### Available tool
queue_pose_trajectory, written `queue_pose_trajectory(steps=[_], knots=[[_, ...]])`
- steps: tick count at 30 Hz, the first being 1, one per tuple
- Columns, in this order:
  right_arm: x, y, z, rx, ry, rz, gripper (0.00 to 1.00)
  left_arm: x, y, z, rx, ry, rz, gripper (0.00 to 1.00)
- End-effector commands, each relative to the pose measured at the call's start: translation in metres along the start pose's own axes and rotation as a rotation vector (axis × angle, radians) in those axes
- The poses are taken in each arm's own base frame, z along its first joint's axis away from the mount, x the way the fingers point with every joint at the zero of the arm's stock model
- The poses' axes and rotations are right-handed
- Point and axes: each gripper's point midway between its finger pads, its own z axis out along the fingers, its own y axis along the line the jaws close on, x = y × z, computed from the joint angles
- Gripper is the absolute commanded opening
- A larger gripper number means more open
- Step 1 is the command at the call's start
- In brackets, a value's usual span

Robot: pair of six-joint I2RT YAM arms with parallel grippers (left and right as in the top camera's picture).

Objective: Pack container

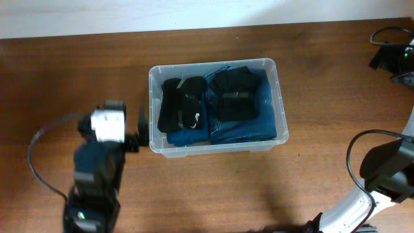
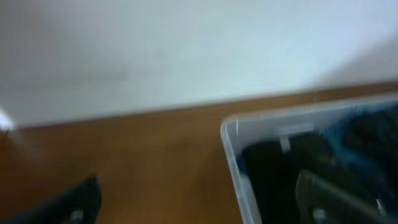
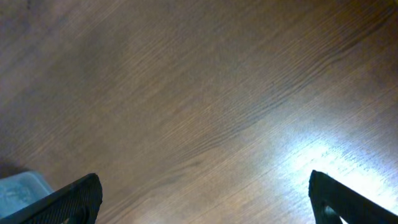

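Note:
The clear plastic container (image 1: 282, 103) stands mid-table and holds folded clothes: black pieces (image 1: 180, 103) at its left, blue denim (image 1: 259, 124) at its right and a black piece (image 1: 236, 94) on top of the denim. My left gripper (image 1: 138, 131) is open and empty just outside the container's left wall. In the blurred left wrist view, its fingers (image 2: 199, 208) sit either side of the container's near wall (image 2: 231, 155). My right gripper (image 3: 208, 199) is open and empty over bare wood. It is hard to make out in the overhead view.
The right arm (image 1: 388, 169) curves along the lower right edge with a black cable. More black gear and cable (image 1: 391, 55) sit at the far right corner. A white wall (image 2: 186, 43) runs behind the table. A pale blue shape (image 3: 18, 190) shows in the right wrist view.

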Motion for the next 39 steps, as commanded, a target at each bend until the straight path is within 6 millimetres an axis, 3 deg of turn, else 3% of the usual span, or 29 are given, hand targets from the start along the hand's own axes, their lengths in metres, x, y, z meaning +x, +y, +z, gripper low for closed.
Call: queue_pose_trajectory(steps=[1, 7, 14, 24, 39], knots=[[-0.004, 0.001, -0.005, -0.004, -0.018, 0.003, 0.98, 0.030, -0.003, -0.010, 0.012, -0.077, 0.002, 1.00], [-0.004, 0.001, -0.005, -0.004, -0.019, 0.003, 0.98, 0.070, -0.002, -0.024, -0.001, -0.137, -0.007, 1.00], [-0.004, 0.001, -0.005, -0.004, -0.019, 0.003, 0.98, 0.087, 0.006, -0.037, -0.033, -0.215, -0.021, 1.00], [-0.004, 0.001, -0.005, -0.004, -0.018, 0.003, 0.98, 0.129, 0.006, -0.039, -0.004, -0.072, -0.013, 0.99], [-0.004, 0.001, -0.005, -0.004, -0.019, 0.003, 0.98, 0.123, 0.008, -0.041, 0.003, -0.102, -0.017, 1.00]])
